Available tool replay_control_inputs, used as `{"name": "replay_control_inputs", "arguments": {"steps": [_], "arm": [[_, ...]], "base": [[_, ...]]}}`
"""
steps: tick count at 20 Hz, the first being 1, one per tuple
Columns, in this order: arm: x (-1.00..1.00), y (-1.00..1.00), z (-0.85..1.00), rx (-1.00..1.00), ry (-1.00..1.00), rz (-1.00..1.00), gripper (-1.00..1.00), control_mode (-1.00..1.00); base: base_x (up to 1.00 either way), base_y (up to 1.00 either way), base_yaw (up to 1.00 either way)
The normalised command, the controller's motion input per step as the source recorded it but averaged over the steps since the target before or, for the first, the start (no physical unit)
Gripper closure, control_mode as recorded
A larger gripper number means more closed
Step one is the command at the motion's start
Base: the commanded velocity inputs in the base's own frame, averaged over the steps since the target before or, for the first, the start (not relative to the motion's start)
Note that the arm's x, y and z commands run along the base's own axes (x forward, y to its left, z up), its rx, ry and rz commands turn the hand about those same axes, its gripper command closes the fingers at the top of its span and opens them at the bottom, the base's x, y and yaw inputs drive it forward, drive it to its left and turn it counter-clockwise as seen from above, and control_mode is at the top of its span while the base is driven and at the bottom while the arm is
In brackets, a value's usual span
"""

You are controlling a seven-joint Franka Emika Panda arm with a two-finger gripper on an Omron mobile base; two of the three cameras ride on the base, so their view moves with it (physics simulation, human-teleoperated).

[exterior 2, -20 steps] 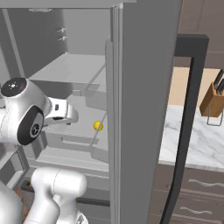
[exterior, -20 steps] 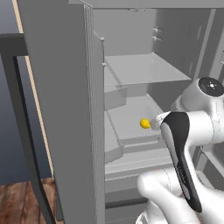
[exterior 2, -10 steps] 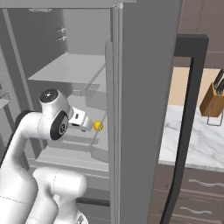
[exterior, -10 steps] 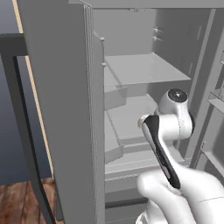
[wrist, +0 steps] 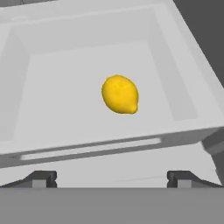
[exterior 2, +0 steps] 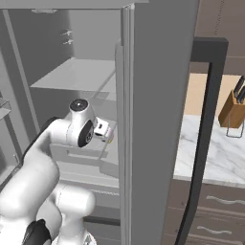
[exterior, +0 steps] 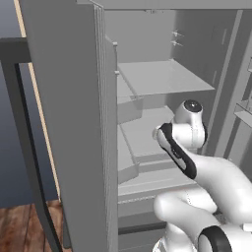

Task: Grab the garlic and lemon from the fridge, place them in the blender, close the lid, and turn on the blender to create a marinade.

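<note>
Fridge (exterior: 74, 123) interior all round me, door swung wide, grey shelves and bins. I have the hand reaching in at mid height. Gripper (wrist: 111, 178) is spread fully, fingers (wrist: 41, 178) empty, nothing between them.

Lemon (wrist: 120, 94) sits alone in a shallow grey bin (wrist: 183, 78), roughly central, a bit toward the bin's right wall and well clear of its front lip. From the hand view it lies ahead of the gripper, beyond the lip, slightly right of the midline between the fingers. In the right base view I catch a sliver of yellow just past the hand.

Risks as I judge them:
- front lip stands between fingers and fruit; a straight push in could clip the rim. Need to come over it, then down.
- fruit is round and smooth, loose on a flat floor; one finger touching first would roll it toward a wall or corner.
- slight offset to the right needs correcting before closing.

Look: bright yellow, oval, small nub at lower right end, lightly dimpled skin, unblemished.
</note>
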Motion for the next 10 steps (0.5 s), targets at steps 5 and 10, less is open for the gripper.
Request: {"name": "replay_control_inputs", "arguments": {"steps": [5, 10], "arm": [[0.42, 0.00, -0.41, 0.00, 0.00, 0.00, -1.00, -1.00], [0.41, 0.00, -0.53, -0.02, 0.00, 0.00, -1.00, -1.00]], "base": [[0.00, 0.00, 0.00], [0.00, 0.00, 0.00]]}}
